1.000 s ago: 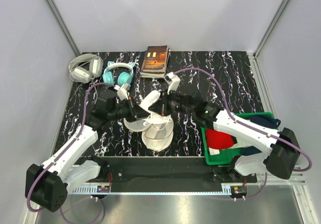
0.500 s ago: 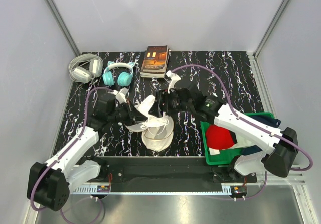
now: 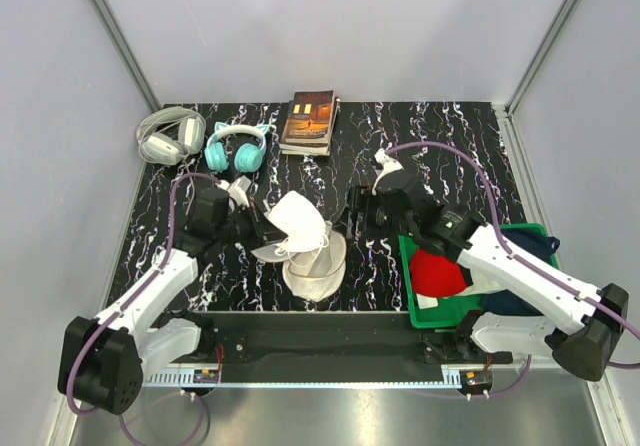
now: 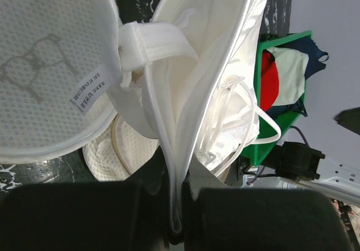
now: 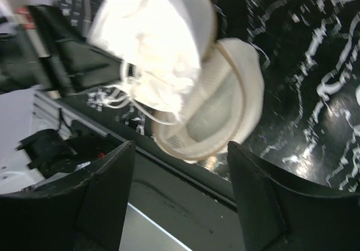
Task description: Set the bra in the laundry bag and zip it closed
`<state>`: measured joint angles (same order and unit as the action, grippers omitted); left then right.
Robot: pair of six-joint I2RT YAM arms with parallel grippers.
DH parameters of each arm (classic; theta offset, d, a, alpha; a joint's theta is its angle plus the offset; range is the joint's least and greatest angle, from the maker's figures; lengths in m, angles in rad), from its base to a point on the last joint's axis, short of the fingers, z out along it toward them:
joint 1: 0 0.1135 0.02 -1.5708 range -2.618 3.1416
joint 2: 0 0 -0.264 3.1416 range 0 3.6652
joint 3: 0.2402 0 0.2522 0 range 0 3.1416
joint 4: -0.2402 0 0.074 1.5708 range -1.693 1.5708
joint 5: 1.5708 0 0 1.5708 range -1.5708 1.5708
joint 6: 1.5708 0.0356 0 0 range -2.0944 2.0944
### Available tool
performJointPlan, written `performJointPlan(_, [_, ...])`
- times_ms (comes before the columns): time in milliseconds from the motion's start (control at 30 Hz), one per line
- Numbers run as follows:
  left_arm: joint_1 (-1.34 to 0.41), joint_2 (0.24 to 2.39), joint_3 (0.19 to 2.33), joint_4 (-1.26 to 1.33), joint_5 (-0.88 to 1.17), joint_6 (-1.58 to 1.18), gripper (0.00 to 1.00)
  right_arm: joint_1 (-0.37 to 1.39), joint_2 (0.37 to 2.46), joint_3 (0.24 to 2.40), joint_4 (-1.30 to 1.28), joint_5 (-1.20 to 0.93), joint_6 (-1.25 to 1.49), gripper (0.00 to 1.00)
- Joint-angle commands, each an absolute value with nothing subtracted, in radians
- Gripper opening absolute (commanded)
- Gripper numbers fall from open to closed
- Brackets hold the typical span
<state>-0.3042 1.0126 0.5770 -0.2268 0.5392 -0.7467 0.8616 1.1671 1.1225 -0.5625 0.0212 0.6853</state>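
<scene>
Right gripper (image 3: 360,204) pulled back right, fingers now wide, well clear of white padded bra (image 3: 298,222) — bra hangs from left gripper above open round cream mesh laundry bag (image 3: 320,274). Left wrist view alone shows left gripper (image 4: 175,223) pinching bra's edge — bra straps just right of fingers.

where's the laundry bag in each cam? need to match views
Top external: laundry bag at table centre, between the two arms.
Left wrist: bag at lower centre-left, partly hidden behind the bra, whose printed cup is at left.
Right wrist: bag in the upper centre, open half facing the camera.
Shared landmark: black marbled table.
</scene>
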Motion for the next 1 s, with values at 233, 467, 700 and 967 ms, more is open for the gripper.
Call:
performJointPlan(233, [-0.304,1.032,0.503,-0.137,0.538,-0.678,0.0,0.822,1.305,0.95,-0.482,-0.047,0.77,0.61])
performJointPlan(467, [-0.31,1.06,0.468,-0.081,0.56,-0.686,0.0,0.819,1.44,0.933,-0.342,-0.147,0.824,0.52])
performJointPlan(700, [-0.339,1.095,0.443,0.009,0.571,-0.703,0.0,0.821,1.444,0.904,-0.307,-0.176,0.871,0.19])
performJointPlan(967, [-0.471,1.134,0.417,0.075,0.506,-0.768,0.0,0.819,1.385,0.874,-0.31,-0.152,0.927,0.0])
